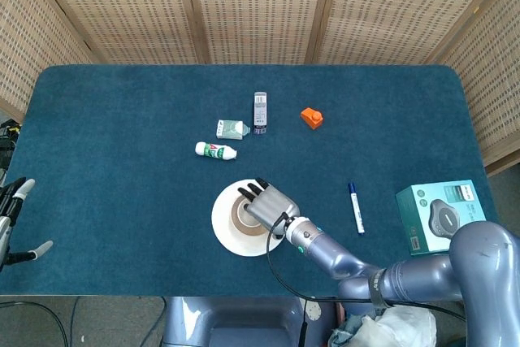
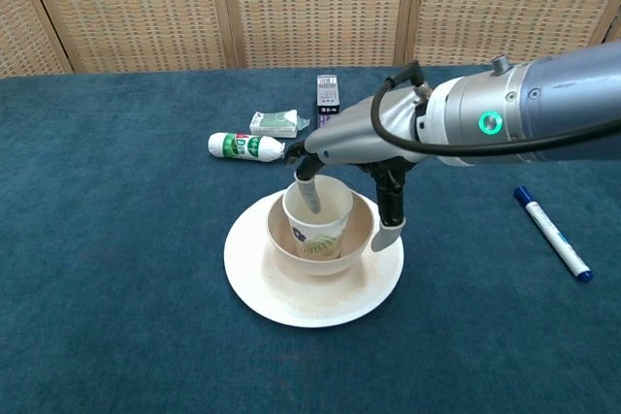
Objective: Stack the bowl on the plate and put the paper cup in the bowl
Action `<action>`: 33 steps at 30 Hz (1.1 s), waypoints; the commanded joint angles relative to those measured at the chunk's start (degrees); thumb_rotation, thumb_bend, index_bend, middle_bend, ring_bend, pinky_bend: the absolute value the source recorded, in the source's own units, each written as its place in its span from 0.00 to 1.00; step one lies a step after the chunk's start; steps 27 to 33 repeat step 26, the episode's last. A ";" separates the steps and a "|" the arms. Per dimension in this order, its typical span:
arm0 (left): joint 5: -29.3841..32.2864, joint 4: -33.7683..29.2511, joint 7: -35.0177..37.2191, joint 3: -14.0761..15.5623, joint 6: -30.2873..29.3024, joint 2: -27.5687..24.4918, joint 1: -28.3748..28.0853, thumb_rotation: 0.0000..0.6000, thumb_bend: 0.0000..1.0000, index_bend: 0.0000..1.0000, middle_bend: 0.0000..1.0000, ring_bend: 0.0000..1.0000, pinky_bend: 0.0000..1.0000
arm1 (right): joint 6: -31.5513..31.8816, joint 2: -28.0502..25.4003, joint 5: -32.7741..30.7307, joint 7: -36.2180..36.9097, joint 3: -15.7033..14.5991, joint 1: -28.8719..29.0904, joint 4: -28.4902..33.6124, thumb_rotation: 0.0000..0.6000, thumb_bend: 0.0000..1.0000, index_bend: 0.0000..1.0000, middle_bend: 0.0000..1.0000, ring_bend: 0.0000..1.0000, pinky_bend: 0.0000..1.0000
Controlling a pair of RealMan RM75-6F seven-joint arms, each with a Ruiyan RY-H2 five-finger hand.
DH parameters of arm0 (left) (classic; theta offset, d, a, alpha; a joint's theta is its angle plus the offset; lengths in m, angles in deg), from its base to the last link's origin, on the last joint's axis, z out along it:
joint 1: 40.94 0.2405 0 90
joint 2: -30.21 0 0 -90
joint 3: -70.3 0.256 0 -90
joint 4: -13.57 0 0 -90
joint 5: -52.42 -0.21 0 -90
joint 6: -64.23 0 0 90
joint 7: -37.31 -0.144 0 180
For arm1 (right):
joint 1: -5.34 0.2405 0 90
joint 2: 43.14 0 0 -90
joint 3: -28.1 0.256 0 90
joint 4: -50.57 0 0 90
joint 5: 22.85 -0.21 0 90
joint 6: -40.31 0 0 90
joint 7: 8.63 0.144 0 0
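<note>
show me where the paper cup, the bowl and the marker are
paper cup (image 2: 315,236), chest view, on its printed side wall.
bowl (image 2: 361,227), chest view, on its right rim.
marker (image 2: 551,232), chest view, on the white barrel.

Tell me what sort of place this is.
Probably a robot test or lab setup, not a home: a blue felt-covered table, woven screen panels boxing it in, and unrelated odds like a marker scattered around.

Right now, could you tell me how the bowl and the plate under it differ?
The bowl is deep with raised walls, while the plate is flat and shallow. The plate is wider, its rim showing all around the bowl. The bowl holds the upright paper cup and sits on the plate; the plate rests directly on the blue table. Both are round and pale cream.
</note>
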 commanded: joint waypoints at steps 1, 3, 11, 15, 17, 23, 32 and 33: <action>-0.08 0.08 0.28 0.07 0.00 -0.08 0.04 1.00 0.00 0.00 0.00 0.00 0.00 | 2.55 -4.71 2.91 1.57 -0.01 -1.85 5.00 1.00 0.13 0.31 0.00 0.00 0.00; -0.22 0.13 0.54 0.13 -0.12 -0.15 0.10 1.00 0.00 0.00 0.00 0.00 0.00 | 4.12 -7.59 5.10 2.96 -0.12 -3.44 7.64 1.00 0.13 0.31 0.00 0.00 0.00; -1.89 0.11 1.39 0.50 -2.04 -0.37 0.86 1.00 0.00 0.00 0.00 0.00 0.00 | 17.60 -17.04 25.50 16.46 -4.46 -18.79 10.67 1.00 0.11 0.03 0.00 0.00 0.00; -2.50 0.10 0.53 0.48 -3.10 0.02 1.16 1.00 0.00 0.00 0.00 0.00 0.00 | 26.74 -17.24 37.20 24.74 -7.25 -27.82 4.34 1.00 0.02 0.00 0.00 0.00 0.00; -3.27 0.18 -0.33 0.50 -3.94 0.54 1.32 1.00 0.00 0.00 0.00 0.00 0.00 | 32.40 -16.21 40.56 28.88 -8.60 -33.43 -0.07 1.00 0.00 0.00 0.00 0.00 0.00; -5.02 1.20 -1.40 0.67 -6.16 1.95 1.96 1.00 0.00 0.00 0.00 0.00 0.00 | 41.13 -13.13 44.74 33.47 -9.91 -43.23 -7.65 1.00 0.00 0.00 0.00 0.00 0.00; -5.56 1.74 -1.72 0.81 -6.85 2.48 2.24 1.00 0.00 0.00 0.00 0.00 0.00 | 43.97 -12.13 46.00 34.11 -9.97 -46.93 -9.73 1.00 0.00 0.00 0.00 0.00 0.00; -5.56 1.74 -1.72 0.81 -6.85 2.48 2.24 1.00 0.00 0.00 0.00 0.00 0.00 | 43.97 -12.13 46.00 34.11 -9.97 -46.93 -9.73 1.00 0.00 0.00 0.00 0.00 0.00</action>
